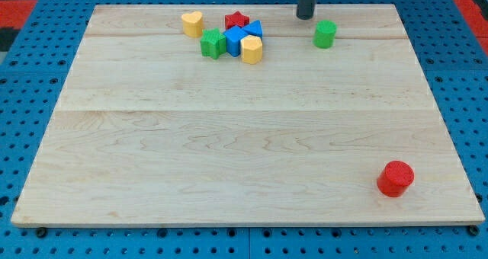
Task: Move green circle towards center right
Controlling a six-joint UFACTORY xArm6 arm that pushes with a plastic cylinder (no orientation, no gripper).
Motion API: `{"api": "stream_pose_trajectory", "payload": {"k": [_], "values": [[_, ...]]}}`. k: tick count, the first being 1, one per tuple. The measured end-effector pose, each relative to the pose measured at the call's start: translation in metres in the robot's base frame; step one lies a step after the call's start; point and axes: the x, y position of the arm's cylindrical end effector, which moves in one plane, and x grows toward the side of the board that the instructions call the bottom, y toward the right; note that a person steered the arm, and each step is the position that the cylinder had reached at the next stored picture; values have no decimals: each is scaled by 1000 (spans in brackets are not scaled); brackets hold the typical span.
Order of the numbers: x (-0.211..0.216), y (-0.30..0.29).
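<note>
The green circle (325,33) stands near the view's top, right of the middle, on the wooden board (229,137). My tip (306,17) is a bare rod holding nothing; it is just beside the circle, up and to its left, and I cannot tell if they touch. Further left is a cluster: yellow heart (192,23), red star (237,20), blue blocks (242,36), another green block (212,43), yellow block (252,49). A red cylinder (396,177) sits well apart, at bottom right

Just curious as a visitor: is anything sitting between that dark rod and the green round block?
Nothing: in the camera view only bare board separates my tip from the green circle, just to its lower right.
</note>
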Motion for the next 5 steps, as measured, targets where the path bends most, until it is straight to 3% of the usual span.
{"api": "stream_pose_trajectory", "payload": {"k": [2, 3, 4, 5], "values": [[94, 35], [96, 36], [60, 37], [57, 49]]}}
